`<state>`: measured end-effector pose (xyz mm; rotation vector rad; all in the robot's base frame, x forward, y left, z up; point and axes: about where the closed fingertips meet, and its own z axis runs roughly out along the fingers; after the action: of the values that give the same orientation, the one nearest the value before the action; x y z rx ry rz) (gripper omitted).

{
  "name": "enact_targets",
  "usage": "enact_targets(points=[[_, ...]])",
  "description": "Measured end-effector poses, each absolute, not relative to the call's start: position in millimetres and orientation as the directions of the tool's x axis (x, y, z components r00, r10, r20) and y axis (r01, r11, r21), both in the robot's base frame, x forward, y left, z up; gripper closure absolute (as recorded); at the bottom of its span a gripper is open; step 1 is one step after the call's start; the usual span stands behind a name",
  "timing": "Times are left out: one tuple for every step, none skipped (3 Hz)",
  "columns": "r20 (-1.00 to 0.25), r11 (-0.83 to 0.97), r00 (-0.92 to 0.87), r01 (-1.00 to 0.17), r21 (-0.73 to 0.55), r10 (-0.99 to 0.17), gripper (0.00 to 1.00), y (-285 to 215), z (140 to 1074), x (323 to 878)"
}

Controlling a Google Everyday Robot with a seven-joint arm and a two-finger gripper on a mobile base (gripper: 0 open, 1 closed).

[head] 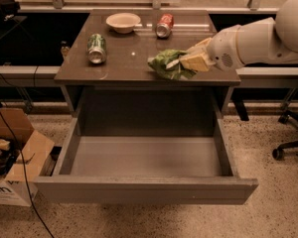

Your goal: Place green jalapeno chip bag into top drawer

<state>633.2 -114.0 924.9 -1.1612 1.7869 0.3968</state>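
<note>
The green jalapeno chip bag (167, 63) is crumpled at the front right of the tabletop, held at its right end by my gripper (185, 62). The gripper reaches in from the right on a white arm and is shut on the bag, which looks slightly raised off the table near its front edge. The top drawer (144, 188) is pulled wide open below the table, and its grey inside holds nothing.
A green soda can (96, 48) lies on the table's left side. A white bowl (122, 21) and a red soda can (164, 25) sit at the back. A cardboard box (12, 157) stands on the floor left; an office chair base (290, 145) is at right.
</note>
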Motion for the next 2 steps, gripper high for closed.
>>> enact_targets(points=[[-0.848, 0.418, -0.134, -0.902, -0.11, -0.513, 1.0, -114.9, 904.0, 581.9], [-0.848, 0.418, -0.134, -0.902, -0.11, -0.513, 1.0, -114.8, 903.9, 582.0]])
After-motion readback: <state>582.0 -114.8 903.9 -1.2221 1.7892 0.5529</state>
